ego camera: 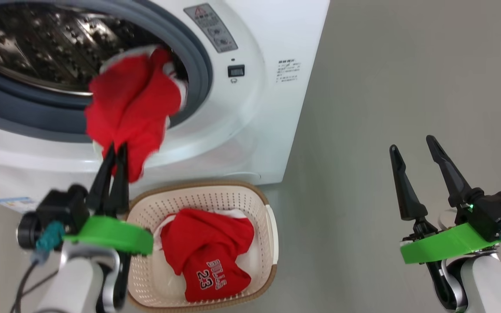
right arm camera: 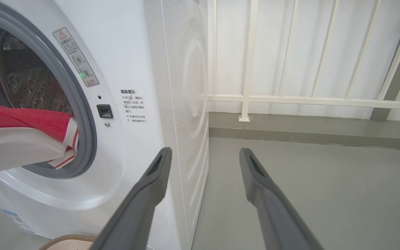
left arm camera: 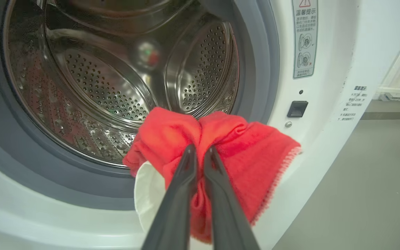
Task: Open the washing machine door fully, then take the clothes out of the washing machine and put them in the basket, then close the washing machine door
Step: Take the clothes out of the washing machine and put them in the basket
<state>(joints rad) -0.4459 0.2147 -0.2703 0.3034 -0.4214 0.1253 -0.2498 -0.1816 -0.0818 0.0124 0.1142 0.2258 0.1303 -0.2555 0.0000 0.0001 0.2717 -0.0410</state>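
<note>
2 red garments (ego camera: 133, 104), 1 basket (ego camera: 207, 198)

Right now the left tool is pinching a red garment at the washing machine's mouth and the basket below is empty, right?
The basket is not empty: the head view shows a red jersey numbered 23 lying in it. The left tool does pinch a red garment at the mouth of the washing machine.

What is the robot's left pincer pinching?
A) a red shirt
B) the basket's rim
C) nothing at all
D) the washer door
A: the left pincer is shut on a red shirt hanging at the mouth of the washing machine.
</note>
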